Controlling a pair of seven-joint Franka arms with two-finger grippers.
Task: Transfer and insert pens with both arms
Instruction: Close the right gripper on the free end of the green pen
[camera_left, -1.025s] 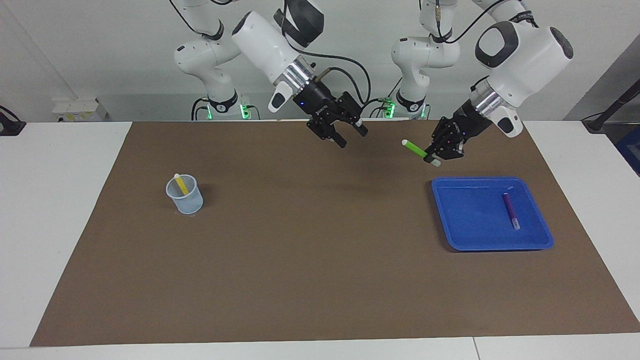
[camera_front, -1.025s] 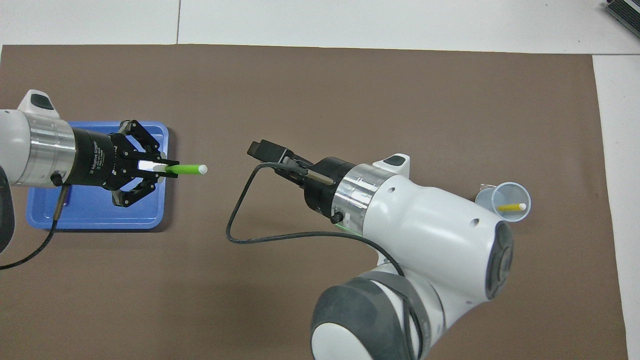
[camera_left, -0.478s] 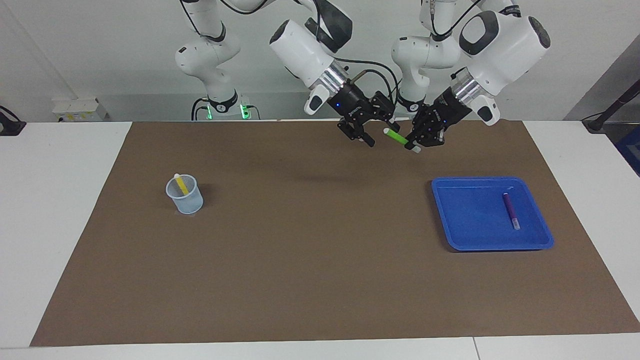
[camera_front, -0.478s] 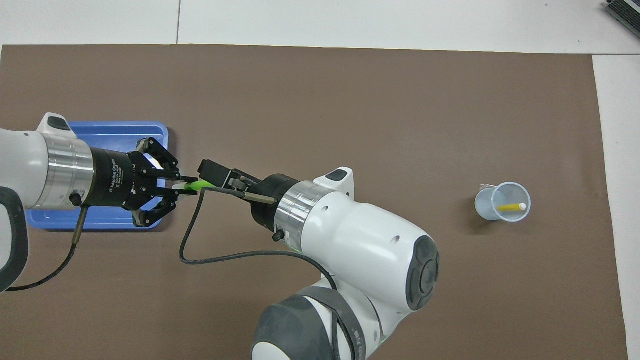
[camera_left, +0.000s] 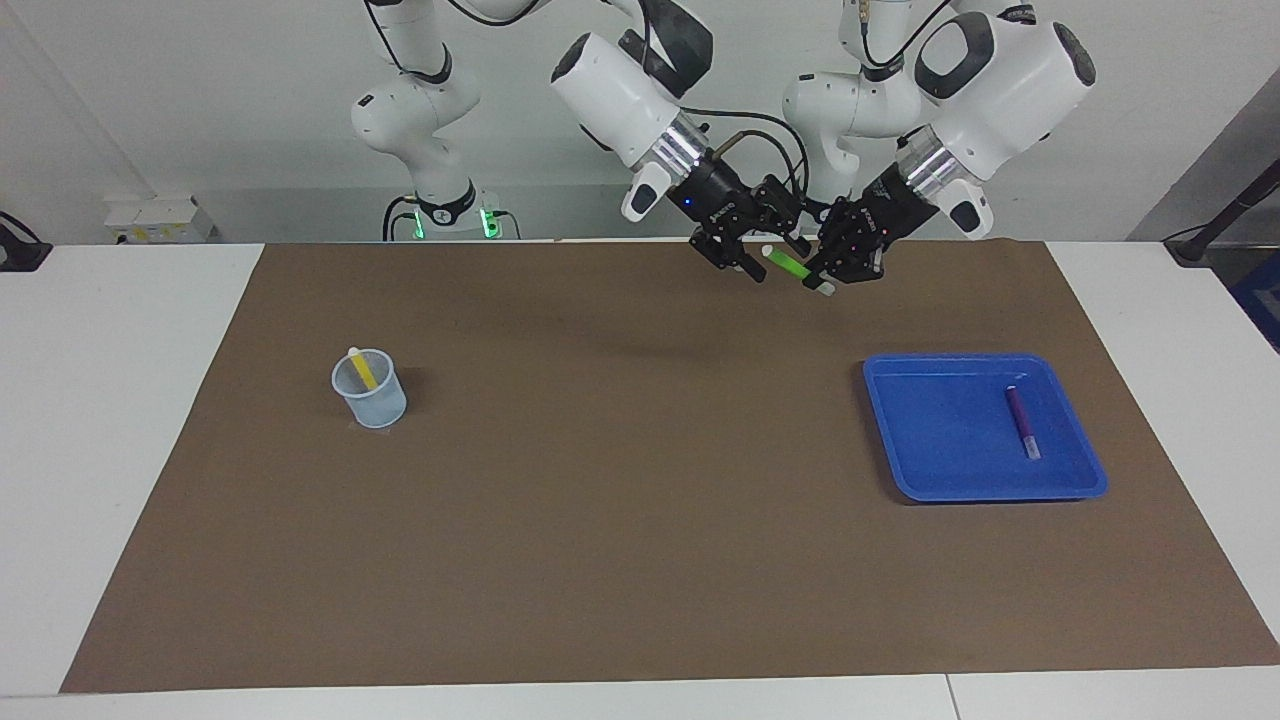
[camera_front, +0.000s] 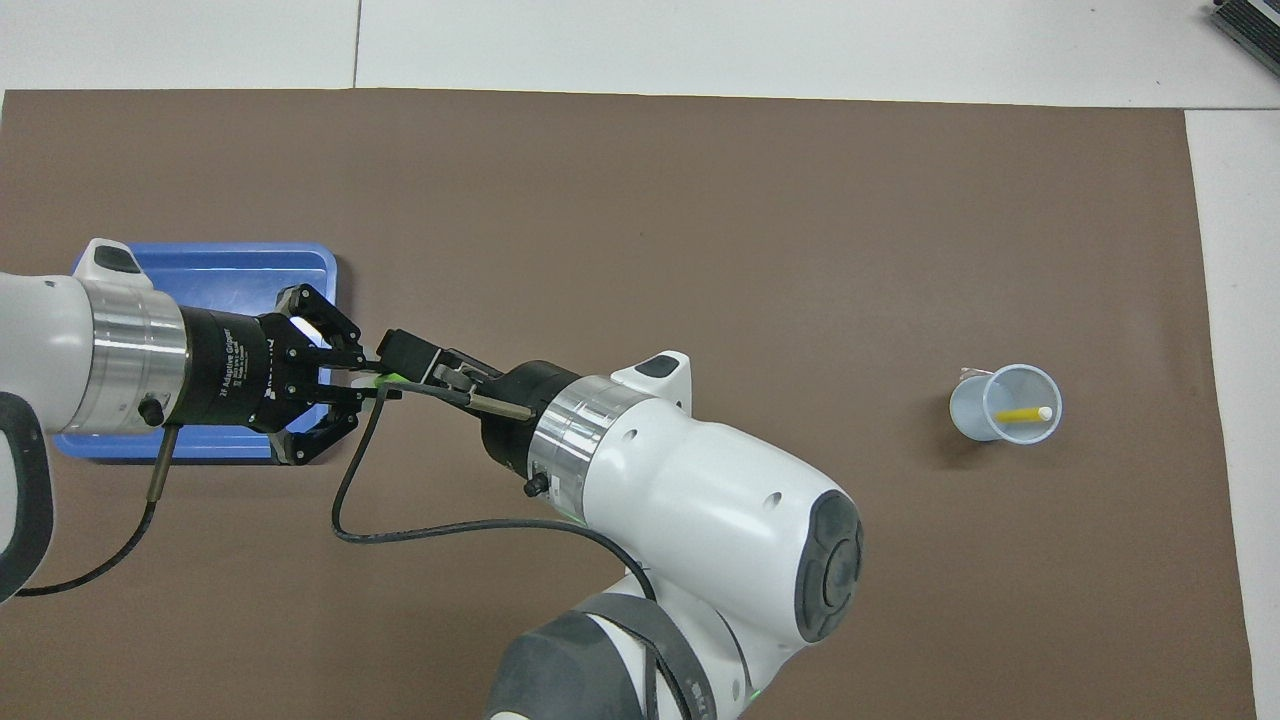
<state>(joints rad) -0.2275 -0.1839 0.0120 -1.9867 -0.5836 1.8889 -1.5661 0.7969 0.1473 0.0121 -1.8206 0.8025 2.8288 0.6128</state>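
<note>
Whereas a second ago stood well apart, now meet in the air over the one o'clock part of the tabletop in the facing view: left jaws shut tight on one end of the green pen (camera_left: 790, 267), right jaws brought up to its free tip, closed on it or not, cannot tell. Points to a handover about to happen, with insertion into the cup (camera_left: 385, 410) at nine o'clock pending; yellow pen (camera_left: 362, 372) already inside. Purple pen (camera_left: 1022, 420) lying in the blue tray (camera_left: 940, 430) at four o'clock. Reads "Adaptive Gripper" in white on the black housing (camera_front: 225, 365) of the left jaws; nothing else legible.
</note>
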